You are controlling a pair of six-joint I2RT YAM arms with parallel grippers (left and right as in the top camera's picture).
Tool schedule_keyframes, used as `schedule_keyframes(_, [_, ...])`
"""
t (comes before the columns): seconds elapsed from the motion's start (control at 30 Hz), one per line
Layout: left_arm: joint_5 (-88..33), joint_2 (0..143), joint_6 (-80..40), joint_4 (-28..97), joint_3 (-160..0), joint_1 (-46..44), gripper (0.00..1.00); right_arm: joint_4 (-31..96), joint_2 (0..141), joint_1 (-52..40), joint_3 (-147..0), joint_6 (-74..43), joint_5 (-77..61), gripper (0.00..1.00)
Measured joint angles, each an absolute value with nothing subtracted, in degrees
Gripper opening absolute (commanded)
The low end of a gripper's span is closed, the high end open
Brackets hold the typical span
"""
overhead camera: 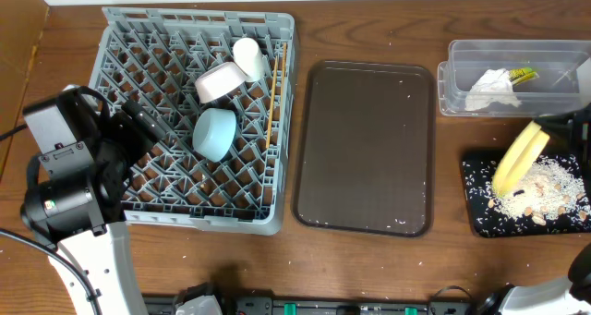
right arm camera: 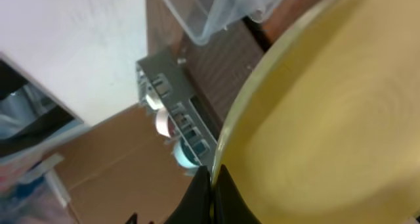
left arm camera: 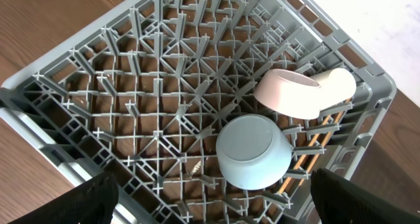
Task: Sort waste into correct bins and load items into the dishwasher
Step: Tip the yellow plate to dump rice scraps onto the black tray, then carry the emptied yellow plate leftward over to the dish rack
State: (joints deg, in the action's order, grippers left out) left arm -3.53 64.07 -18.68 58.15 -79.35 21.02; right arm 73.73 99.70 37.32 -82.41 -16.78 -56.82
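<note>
The grey dish rack [overhead camera: 138,56] holds a pinkish-white bowl [overhead camera: 220,82], a cream cup [overhead camera: 247,58], a light-blue bowl [overhead camera: 215,133] upside down, and chopsticks [overhead camera: 271,98] along its right side. My left gripper [overhead camera: 148,130] is open and empty above the rack's left part; its wrist view [left arm camera: 210,207] shows the blue bowl [left arm camera: 252,152] just ahead. My right gripper [right arm camera: 211,178] is shut on the rim of the yellow plate [right arm camera: 328,119]. It holds the plate [overhead camera: 517,156] steeply tilted over the black bin [overhead camera: 473,190], which holds pale crumbs [overhead camera: 549,190].
A dark brown tray [overhead camera: 365,149] lies between the rack and the bins. The clear tub [overhead camera: 462,52] at the back right holds the white napkin [overhead camera: 491,89] and the snack wrapper [overhead camera: 522,74]. Cardboard stands at the far left edge.
</note>
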Motion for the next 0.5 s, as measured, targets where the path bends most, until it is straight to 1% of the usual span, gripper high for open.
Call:
schedule_keyframes(0.07, [-3.5, 64.1, -18.7, 58.1, -79.4, 21.0, 0.95, 70.5, 99.7, 37.5, -82.4, -16.4, -56.9, 0.01])
schedule_keyframes(0.17, [-3.5, 64.1, -18.7, 58.2, -79.4, 21.0, 0.95, 74.4, 99.7, 37.6, -82.4, -15.9, -57.1, 0.01])
schedule_keyframes(0.27, [-3.5, 64.1, -18.7, 58.2, -79.4, 21.0, 0.95, 74.3, 99.7, 37.6, -82.4, -15.4, -57.6, 0.01])
schedule_keyframes(0.37, [-3.5, 64.1, -18.7, 58.1, -79.4, 21.0, 0.95, 77.7, 99.7, 37.5, -82.4, -13.4, -60.6, 0.01])
schedule_keyframes(0.5, [-3.5, 64.1, -18.7, 58.2, -79.4, 21.0, 0.95, 77.6, 99.6, 37.4, -82.4, -12.5, -63.5, 0.01])
